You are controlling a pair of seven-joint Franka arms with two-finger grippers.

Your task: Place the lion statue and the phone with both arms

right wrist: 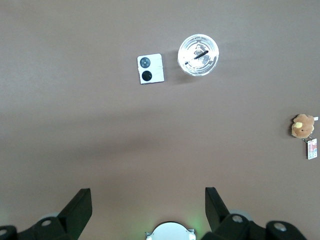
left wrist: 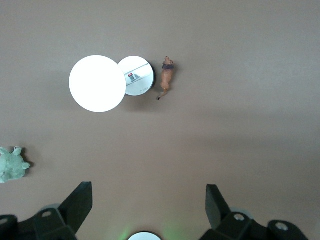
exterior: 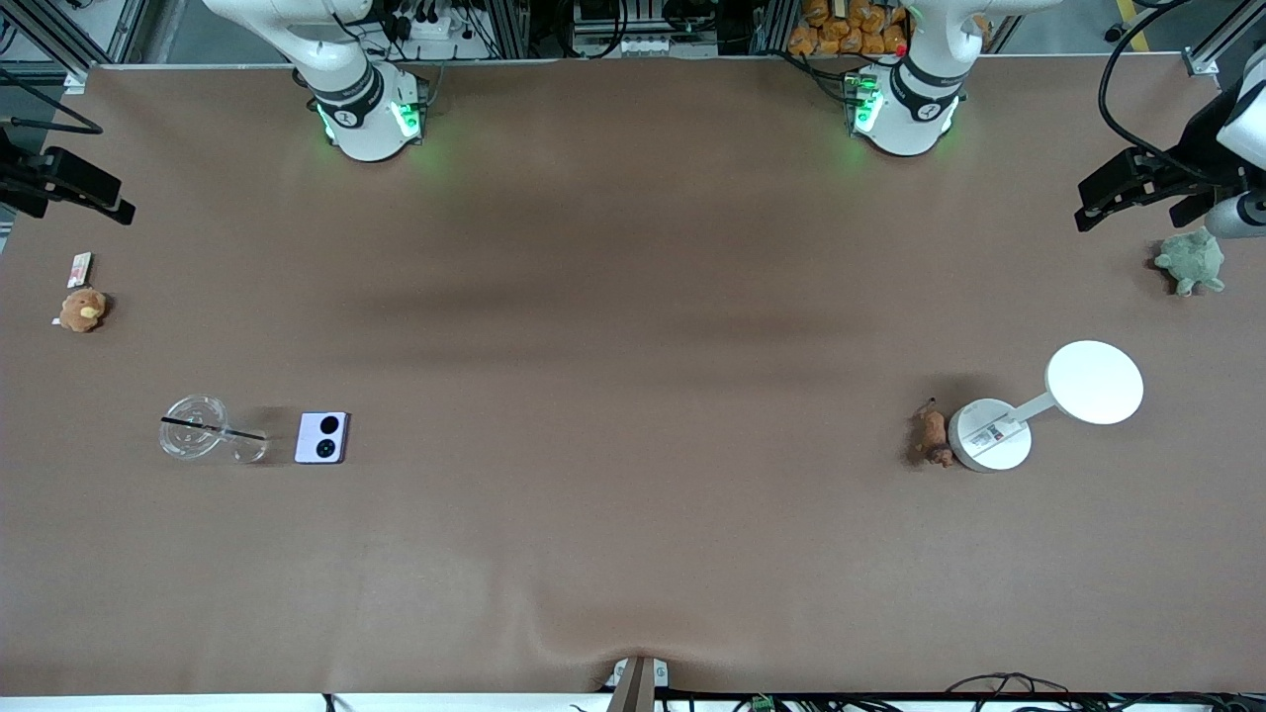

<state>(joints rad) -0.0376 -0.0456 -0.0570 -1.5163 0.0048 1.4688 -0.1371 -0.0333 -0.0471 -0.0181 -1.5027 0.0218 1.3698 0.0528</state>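
The lion statue [exterior: 932, 435], a slim orange-brown figurine, lies on the brown table against a white round stand base [exterior: 989, 435]; it also shows in the left wrist view [left wrist: 167, 76]. The lilac phone [exterior: 322, 437] lies flat beside a clear cup [exterior: 203, 432], with its two black camera circles facing up; it also shows in the right wrist view [right wrist: 150, 69]. My left gripper [left wrist: 149, 200] is open and empty, high over the table near its own base. My right gripper [right wrist: 148, 200] is open and empty, high over the table near its base. Both grippers show in the front view.
The white stand carries a white round disc [exterior: 1095, 383]. A green plush turtle [exterior: 1191, 261] sits near the left arm's end. A brown plush toy [exterior: 82, 310] and a small white-red card [exterior: 80, 268] lie at the right arm's end. My black grippers overhang both ends.
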